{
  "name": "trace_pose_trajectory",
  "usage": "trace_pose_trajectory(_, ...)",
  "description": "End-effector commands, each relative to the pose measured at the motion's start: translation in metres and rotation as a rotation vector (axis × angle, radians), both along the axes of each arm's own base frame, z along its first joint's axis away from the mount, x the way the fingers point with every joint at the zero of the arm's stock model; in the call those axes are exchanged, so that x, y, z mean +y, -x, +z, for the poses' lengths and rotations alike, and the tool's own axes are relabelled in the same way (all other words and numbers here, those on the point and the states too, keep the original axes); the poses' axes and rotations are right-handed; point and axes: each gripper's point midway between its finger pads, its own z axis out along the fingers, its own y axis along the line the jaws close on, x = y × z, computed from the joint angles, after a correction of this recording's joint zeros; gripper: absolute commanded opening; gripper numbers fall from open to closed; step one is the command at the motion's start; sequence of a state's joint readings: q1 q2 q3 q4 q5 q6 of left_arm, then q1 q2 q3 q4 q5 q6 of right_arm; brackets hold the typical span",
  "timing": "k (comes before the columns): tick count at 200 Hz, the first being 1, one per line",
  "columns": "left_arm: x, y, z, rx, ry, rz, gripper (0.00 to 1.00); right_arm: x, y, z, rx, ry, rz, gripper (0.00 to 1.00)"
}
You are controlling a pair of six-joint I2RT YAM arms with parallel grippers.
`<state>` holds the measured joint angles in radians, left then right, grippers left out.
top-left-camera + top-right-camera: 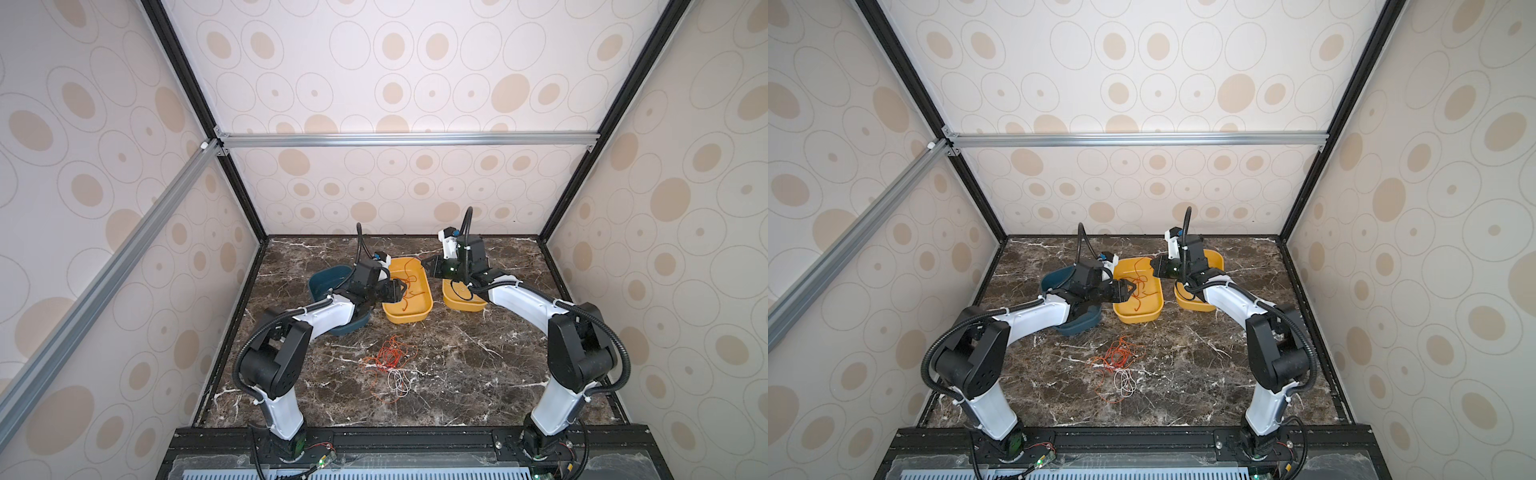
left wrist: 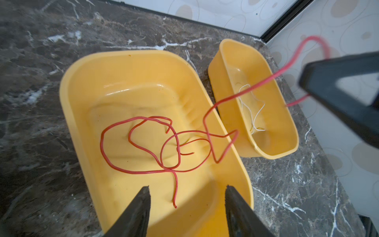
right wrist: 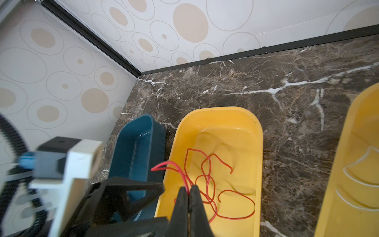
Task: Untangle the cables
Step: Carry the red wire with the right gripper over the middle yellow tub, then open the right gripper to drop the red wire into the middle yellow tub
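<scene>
Left jaws of mine stand apart over the middle yellow tray (image 2: 82,92). My right jaws pinch the red cable (image 2: 143,172) tight.

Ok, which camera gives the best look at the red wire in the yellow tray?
The left wrist view: the red wire lies large, loops clear, in the yellow tray. The right wrist view shows part, pinched in the shut right claw. Both top views show it tiny.
</scene>
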<state>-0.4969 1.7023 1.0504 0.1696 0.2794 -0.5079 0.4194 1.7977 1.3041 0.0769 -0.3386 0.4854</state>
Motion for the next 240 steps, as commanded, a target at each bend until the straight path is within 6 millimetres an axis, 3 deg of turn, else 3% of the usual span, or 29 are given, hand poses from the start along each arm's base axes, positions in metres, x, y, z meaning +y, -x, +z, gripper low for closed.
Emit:
trace_pose_trajectory(1, 0.020, 0.006, 0.030, -0.064, 0.000, 0.045, 0.63, 0.017, 0.003, -0.020, 0.034, 0.056, 0.035, 0.04)
trace_pose_trajectory(35, 0.044, 0.028, 0.039, -0.082, -0.006, 0.094, 0.66, 0.029, 0.003, -0.050, 0.106, 0.095, 0.029, 0.06)
trace_pose_trajectory(79, 0.069, 0.062, 0.024, -0.057, 0.005, 0.146, 0.66, 0.033, 0.018, -0.087, 0.213, 0.198, 0.034, 0.09)
trace_pose_trajectory(100, 0.077, 0.077, 0.018, -0.043, 0.022, 0.157, 0.66, 0.028, 0.022, -0.101, 0.251, 0.236, 0.019, 0.16)
trace_pose_trajectory(111, 0.079, 0.084, 0.014, -0.033, 0.030, 0.155, 0.66, 0.026, 0.023, -0.103, 0.259, 0.249, 0.019, 0.26)
trace_pose_trajectory(134, 0.084, 0.097, 0.008, -0.016, 0.039, 0.154, 0.68, 0.021, 0.029, -0.093, 0.241, 0.280, 0.020, 0.40)
trace_pose_trajectory(176, 0.085, 0.117, -0.006, 0.023, 0.074, 0.131, 0.69, 0.010, 0.043, -0.060, 0.171, 0.291, 0.026, 0.45)
trace_pose_trajectory(210, 0.074, 0.136, -0.021, 0.065, 0.108, 0.066, 0.69, 0.016, 0.073, -0.038, 0.151, 0.208, 0.124, 0.46)
trace_pose_trajectory(240, 0.069, 0.151, -0.037, 0.100, 0.087, 0.042, 0.70, 0.023, 0.110, -0.040, 0.186, 0.139, 0.218, 0.46)
